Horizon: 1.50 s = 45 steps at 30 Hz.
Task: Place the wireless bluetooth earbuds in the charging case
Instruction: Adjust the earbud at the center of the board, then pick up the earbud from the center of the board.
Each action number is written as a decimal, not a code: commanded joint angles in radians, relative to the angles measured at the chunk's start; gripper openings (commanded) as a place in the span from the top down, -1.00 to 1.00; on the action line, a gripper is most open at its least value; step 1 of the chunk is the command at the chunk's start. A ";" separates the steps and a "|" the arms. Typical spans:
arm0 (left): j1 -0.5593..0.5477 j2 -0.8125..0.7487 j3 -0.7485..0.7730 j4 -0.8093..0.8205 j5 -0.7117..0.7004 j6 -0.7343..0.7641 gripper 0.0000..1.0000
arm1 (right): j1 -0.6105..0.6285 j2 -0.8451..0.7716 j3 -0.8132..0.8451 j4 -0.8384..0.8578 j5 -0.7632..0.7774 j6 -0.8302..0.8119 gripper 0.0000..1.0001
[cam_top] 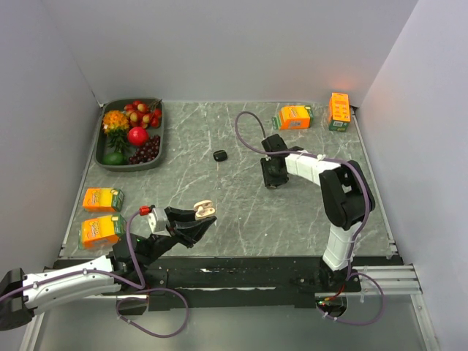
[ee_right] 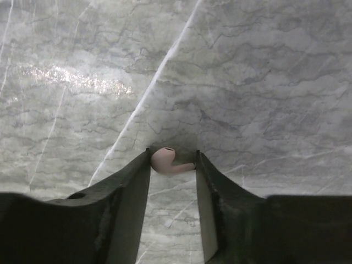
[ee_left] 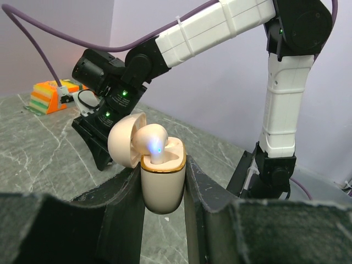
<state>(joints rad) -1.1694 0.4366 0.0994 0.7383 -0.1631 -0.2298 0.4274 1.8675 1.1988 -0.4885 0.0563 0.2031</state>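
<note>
My left gripper [cam_top: 196, 219] [ee_left: 162, 168] is shut on the cream charging case [cam_top: 203, 210] [ee_left: 162, 187] and holds it upright above the table's near edge. The case's lid is swung open. One cream earbud [ee_left: 152, 141] stands in it, showing a blue light. Mid-table on the right, my right gripper [cam_top: 275, 179] [ee_right: 172, 157] points down at the marble. A second cream earbud [ee_right: 165, 160] lies crosswise between its fingertips, head against the left finger and stem tip against the right. That earbud is hidden in the top view.
A small black object [cam_top: 220, 155] lies on the table behind the middle. A grey tray [cam_top: 162, 135] of fruit sits at the back left. Orange cartons stand at the back right [cam_top: 295, 117] [cam_top: 338, 111] and left front [cam_top: 102, 199] [cam_top: 101, 230].
</note>
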 commanded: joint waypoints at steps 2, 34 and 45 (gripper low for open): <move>-0.009 0.019 0.028 0.050 0.011 -0.013 0.97 | 0.014 -0.016 -0.048 -0.013 -0.049 0.132 0.33; -0.009 0.016 0.033 0.042 0.020 -0.019 0.97 | 0.062 -0.275 -0.216 -0.050 -0.003 0.552 0.01; -0.021 -0.009 0.028 0.027 -0.004 -0.011 0.97 | 0.039 -0.191 -0.173 -0.065 0.066 0.556 0.02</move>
<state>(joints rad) -1.1809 0.4438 0.0994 0.7345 -0.1558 -0.2310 0.4839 1.6707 0.9836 -0.5529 0.0723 0.7406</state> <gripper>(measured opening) 0.334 0.492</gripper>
